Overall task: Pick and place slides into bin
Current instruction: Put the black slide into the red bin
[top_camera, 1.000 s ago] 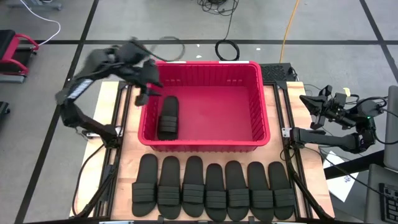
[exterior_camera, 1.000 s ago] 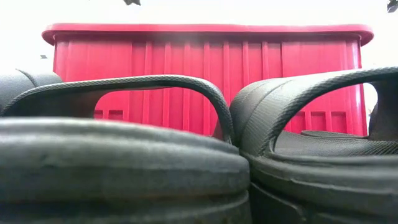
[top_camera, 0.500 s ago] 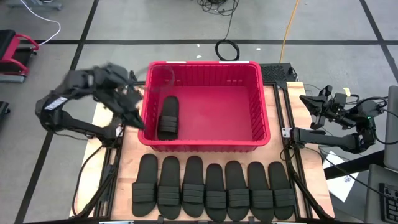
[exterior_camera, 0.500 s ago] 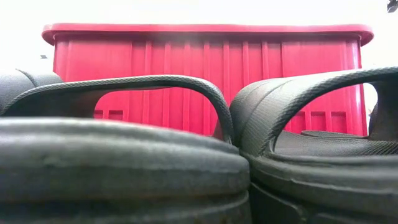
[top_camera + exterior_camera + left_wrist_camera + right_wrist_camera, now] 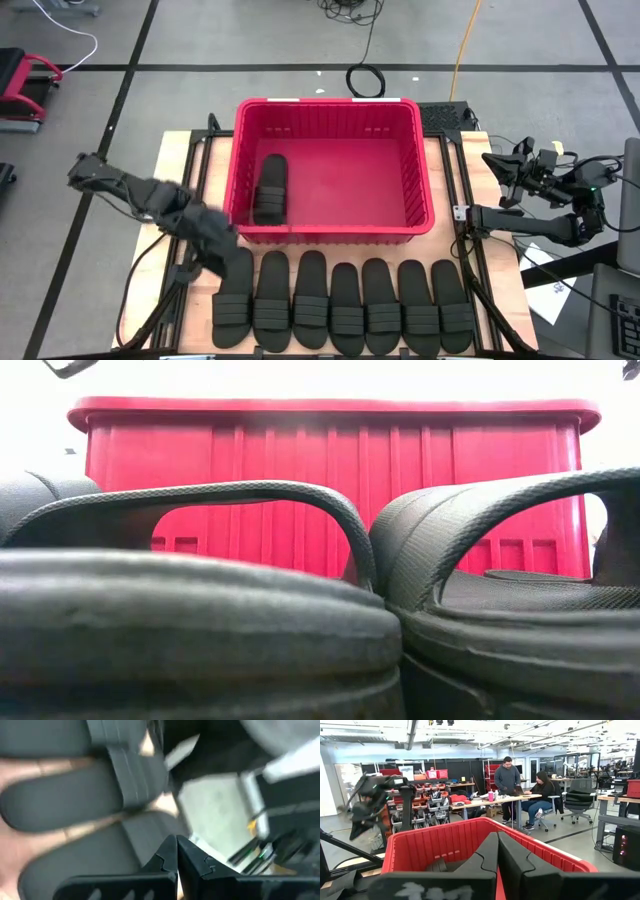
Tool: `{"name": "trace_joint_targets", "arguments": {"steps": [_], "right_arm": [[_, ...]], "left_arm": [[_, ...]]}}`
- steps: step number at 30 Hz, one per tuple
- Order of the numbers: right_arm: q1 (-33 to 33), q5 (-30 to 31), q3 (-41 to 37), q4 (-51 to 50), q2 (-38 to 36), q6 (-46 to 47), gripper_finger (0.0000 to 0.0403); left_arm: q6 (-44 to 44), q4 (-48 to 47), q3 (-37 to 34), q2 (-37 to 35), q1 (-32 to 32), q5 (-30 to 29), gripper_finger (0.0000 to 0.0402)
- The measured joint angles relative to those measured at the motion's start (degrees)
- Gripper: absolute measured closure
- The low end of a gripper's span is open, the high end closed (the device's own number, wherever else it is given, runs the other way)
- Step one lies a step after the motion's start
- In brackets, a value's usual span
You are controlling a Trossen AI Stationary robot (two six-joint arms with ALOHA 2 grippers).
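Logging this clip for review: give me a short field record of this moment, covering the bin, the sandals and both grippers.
bin: red basket at the table's middle, far side
sandals in bin: one, lying flat by the left wall
sandals on table: seven in a row in front of the bin
left gripper: shut and empty, well above the left end of the row
right gripper: shut, empty, parked off the table's right edge
task state: one of eight sandals placed

Overhead and table-level views share the red bin [image 5: 325, 110], low camera nearest.
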Motion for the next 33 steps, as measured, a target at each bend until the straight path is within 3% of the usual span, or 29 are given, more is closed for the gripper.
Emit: {"name": "trace_joint_targets", "arguments": {"steps": [3,6,14,18,22,33], "right_arm": [[0.0,0.4,0.0,0.0,0.0,0.1,0.0403],[0.0,1.6,0.0,0.7,0.0,1.8,0.0403],[0.0,1.5,0.0,1.6,0.0,2.3,0.0403],[0.0,1.4,0.0,1.7,0.0,2.6,0.0403],[0.0,1.3,0.0,1.7,0.0,2.6,0.0403],[0.0,-3.3,0.0,1.7,0.0,2.6,0.0403]], "left_arm": [[-1.6,1.4,-4.8,-0.4,-7.0,-3.8,0.0402],[-10.2,5.8,-9.5,-0.3,-10.3,-5.0,0.0401],[-26.9,32.4,-21.2,-0.3,-12.8,-9.0,0.0401],[-30.2,35.7,-23.3,-0.3,-12.7,-9.3,0.0384],[-33.9,36.8,-24.7,-0.3,-12.2,-9.5,0.0329],[-39.7,36.9,-30.7,-0.3,-11.5,-10.9,0.0125]]}}
